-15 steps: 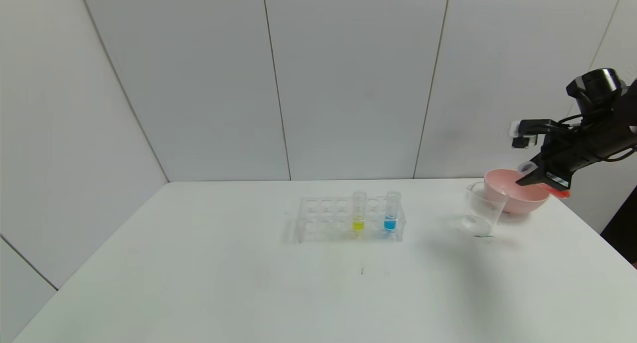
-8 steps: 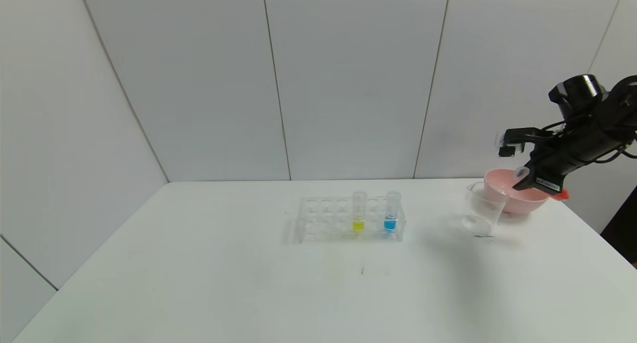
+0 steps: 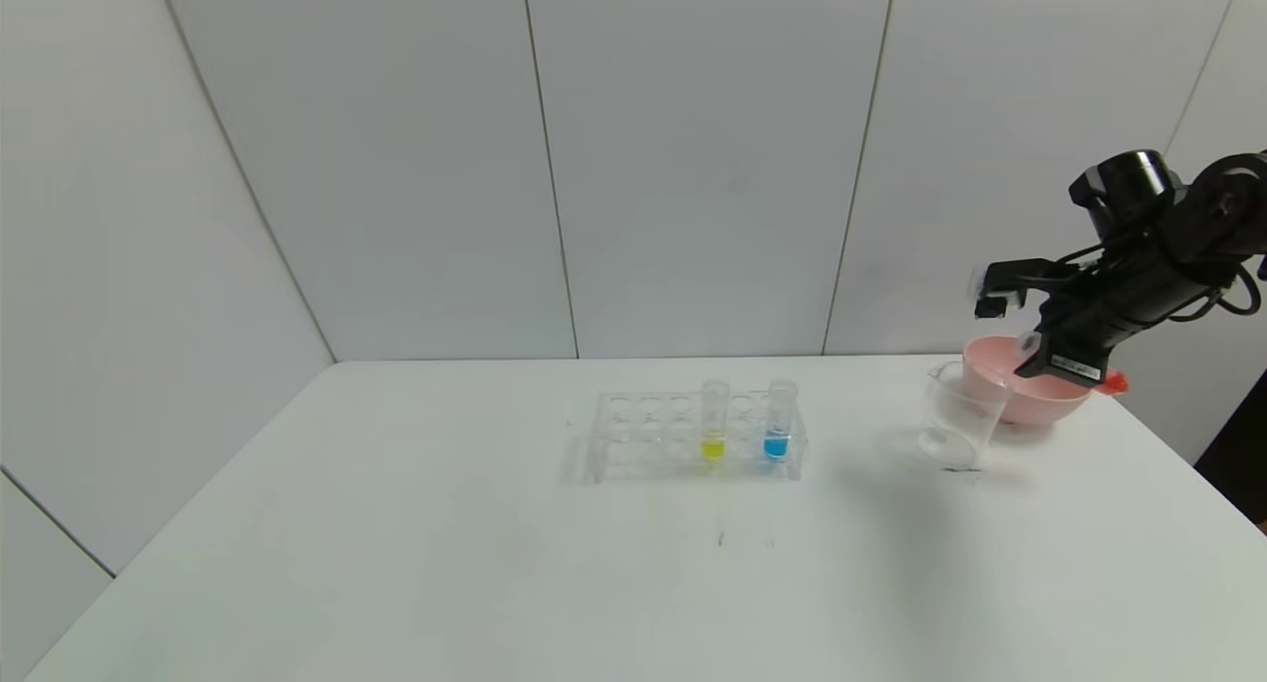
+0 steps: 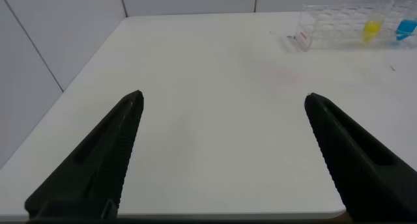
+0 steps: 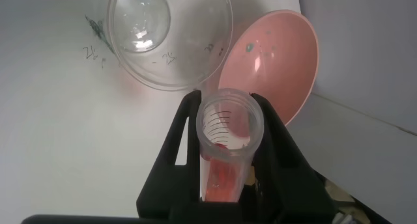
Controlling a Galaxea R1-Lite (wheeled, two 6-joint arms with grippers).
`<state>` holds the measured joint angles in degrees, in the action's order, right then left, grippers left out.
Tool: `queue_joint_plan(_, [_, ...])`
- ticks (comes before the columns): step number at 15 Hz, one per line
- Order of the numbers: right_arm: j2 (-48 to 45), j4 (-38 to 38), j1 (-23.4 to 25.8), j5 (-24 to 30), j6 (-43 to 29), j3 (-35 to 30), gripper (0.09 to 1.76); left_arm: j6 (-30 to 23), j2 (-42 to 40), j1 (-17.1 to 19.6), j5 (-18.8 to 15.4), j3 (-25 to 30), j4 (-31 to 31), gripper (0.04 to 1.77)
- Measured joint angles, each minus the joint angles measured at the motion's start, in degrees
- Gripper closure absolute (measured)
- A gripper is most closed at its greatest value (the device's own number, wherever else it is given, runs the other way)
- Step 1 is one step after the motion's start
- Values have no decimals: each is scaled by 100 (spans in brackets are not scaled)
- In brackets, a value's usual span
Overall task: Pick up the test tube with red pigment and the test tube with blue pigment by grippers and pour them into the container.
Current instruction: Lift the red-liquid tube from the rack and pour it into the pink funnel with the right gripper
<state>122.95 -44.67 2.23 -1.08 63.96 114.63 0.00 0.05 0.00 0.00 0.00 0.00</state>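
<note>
My right gripper (image 3: 1051, 357) is shut on the test tube with red pigment (image 5: 228, 136), held tilted above the pink bowl, its open mouth toward the clear container (image 3: 958, 418); its red end (image 3: 1115, 384) sticks out behind the jaws. In the right wrist view the container (image 5: 171, 35) is beyond the tube's mouth and looks empty. The test tube with blue pigment (image 3: 779, 422) stands in the clear rack (image 3: 643, 437) at mid-table, beside a yellow tube (image 3: 714, 422). My left gripper (image 4: 223, 105) is open and empty over the table's near left part, out of the head view.
A pink bowl (image 3: 1029, 398) stands just behind and right of the container, near the table's right edge; it also shows in the right wrist view (image 5: 280, 61). The rack (image 4: 339, 28) shows far off in the left wrist view. Grey wall panels stand behind the table.
My right gripper has moved slightly down with the red tube, still over the bowl. The rack, tubes, container and bowl have not moved.
</note>
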Motion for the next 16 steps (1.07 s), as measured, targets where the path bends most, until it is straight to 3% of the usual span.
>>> queue_joint_plan(16, [105, 350, -111, -742, 9, -5, 132, 0, 0, 0, 0, 0, 0, 5])
